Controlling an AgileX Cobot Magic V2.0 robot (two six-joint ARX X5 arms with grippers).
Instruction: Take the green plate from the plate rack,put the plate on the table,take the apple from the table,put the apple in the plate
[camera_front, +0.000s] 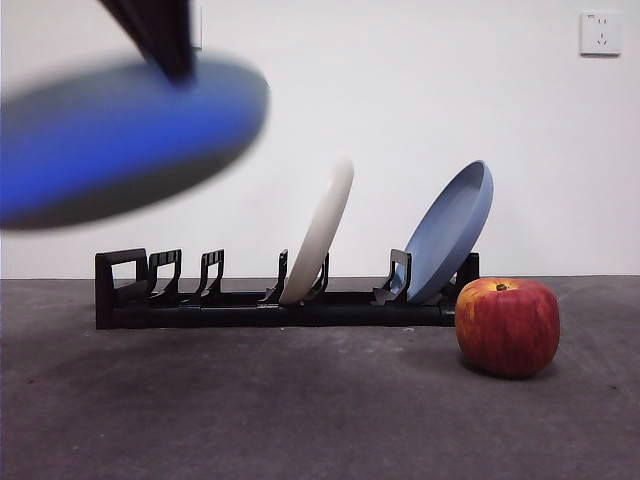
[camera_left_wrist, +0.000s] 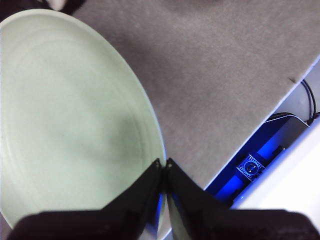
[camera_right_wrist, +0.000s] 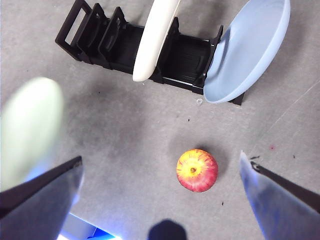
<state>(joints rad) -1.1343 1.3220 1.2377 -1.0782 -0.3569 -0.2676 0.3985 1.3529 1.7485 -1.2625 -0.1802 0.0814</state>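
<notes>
Your left gripper (camera_left_wrist: 163, 164) pinches the green plate (camera_left_wrist: 70, 120) by its rim, clear above the table (camera_left_wrist: 225, 75). The right gripper (camera_right_wrist: 160, 200) waits spread wide above the apple (camera_right_wrist: 197, 170), ready for it.

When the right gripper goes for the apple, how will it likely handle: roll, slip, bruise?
The apple is round and stands free on the table, so a sideways nudge would probably roll it. Its skin looks glossy, so it may slip between narrow jaws. The right gripper is open above it.
</notes>
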